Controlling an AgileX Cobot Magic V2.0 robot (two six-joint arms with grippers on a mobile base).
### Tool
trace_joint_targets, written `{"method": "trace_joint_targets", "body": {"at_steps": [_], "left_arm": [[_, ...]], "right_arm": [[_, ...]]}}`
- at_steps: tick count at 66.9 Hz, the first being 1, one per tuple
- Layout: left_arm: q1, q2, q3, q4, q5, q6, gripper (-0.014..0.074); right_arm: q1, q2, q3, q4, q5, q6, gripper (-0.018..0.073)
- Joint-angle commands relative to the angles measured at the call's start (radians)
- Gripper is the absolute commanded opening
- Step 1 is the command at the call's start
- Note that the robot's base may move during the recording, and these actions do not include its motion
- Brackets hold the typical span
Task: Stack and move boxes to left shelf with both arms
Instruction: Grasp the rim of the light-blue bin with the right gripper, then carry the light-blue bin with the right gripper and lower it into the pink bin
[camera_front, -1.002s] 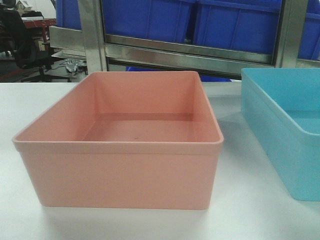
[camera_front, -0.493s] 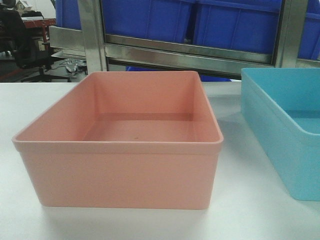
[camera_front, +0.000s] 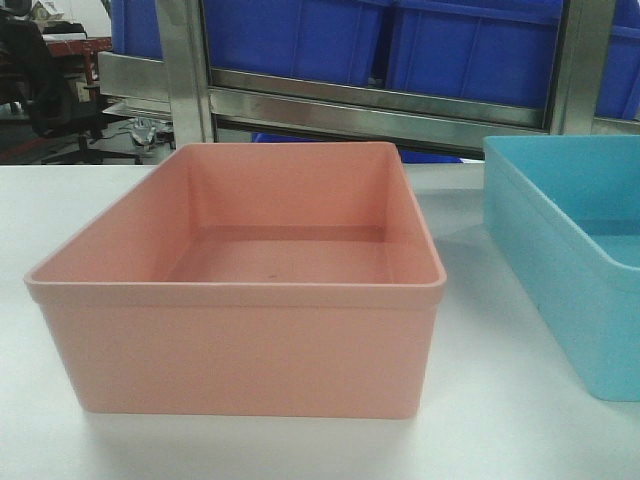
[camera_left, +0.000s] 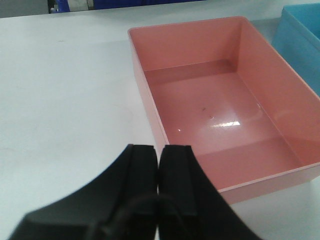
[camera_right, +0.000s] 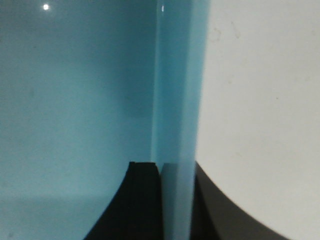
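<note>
The right gripper (camera_right: 176, 170) was clamped across the side wall of the light sky-blue open-top plastic bin (camera_front: 560, 300), which had edged faintly rightward, probably the start of its lift. The left gripper (camera_left: 159, 152) hung with jaws together beside the unmoved salmon-pink plastic bin (camera_front: 240, 350). Both bins sat short of the stainless-steel rack (camera_front: 380, 105).

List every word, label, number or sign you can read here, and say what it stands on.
None can be read in any view.
The pink bin, blue bin, crates and rack show no markings.
The clutter at far left beyond the rack is too small to tell.
</note>
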Motion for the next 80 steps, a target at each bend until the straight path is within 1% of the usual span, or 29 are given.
{"method": "trace_joint_targets", "body": {"at_steps": [1,9,26,31,40,43,50,53,57,60,69,75,80], "left_arm": [[-0.005,-0.003,-0.031,-0.001,-0.074,0.0,-0.0013],[-0.005,-0.003,-0.031,-0.001,-0.072,0.0,-0.0013],[-0.005,-0.003,-0.031,-0.007,-0.072,0.0,-0.0013],[-0.005,-0.003,-0.031,-0.01,-0.072,0.0,-0.0013],[-0.005,-0.003,-0.031,-0.014,-0.072,0.0,-0.0013],[-0.005,-0.003,-0.031,-0.013,-0.072,0.0,-0.0013],[-0.005,-0.003,-0.031,-0.022,-0.072,0.0,-0.0013],[-0.005,-0.003,-0.031,-0.023,-0.072,0.0,-0.0013],[-0.005,-0.003,-0.031,-0.023,-0.072,0.0,-0.0013],[-0.005,-0.003,-0.031,-0.023,-0.072,0.0,-0.0013],[-0.005,-0.003,-0.031,-0.023,-0.072,0.0,-0.0013],[-0.005,-0.003,-0.031,-0.023,-0.072,0.0,-0.0013],[-0.005,-0.003,-0.031,-0.023,-0.072,0.0,-0.0013]], "right_arm": [[-0.006,-0.059,-0.032,-0.016,-0.019,-0.013,0.0056],[-0.006,-0.1,-0.032,0.003,-0.008,-0.012,0.0056],[-0.005,-0.269,-0.032,0.135,0.042,0.002,0.0056],[-0.005,-0.326,-0.032,0.167,0.067,0.033,0.0056],[0.0,-0.421,-0.032,0.2,0.128,0.121,0.0056],[0.007,-0.449,-0.032,0.202,0.152,0.147,0.0056],[0.043,-0.509,-0.032,0.203,0.208,0.248,0.0056],[0.068,-0.534,-0.032,0.203,0.228,0.304,0.0056],[0.119,-0.554,-0.032,0.203,0.24,0.401,0.0056],[0.15,-0.565,-0.032,0.203,0.247,0.443,0.0056],[0.295,-0.568,-0.04,0.203,0.266,0.585,0.0056],[0.392,-0.568,-0.041,0.203,0.218,0.661,0.0056],[0.483,-0.561,-0.041,0.203,0.164,0.745,0.0056]]}}
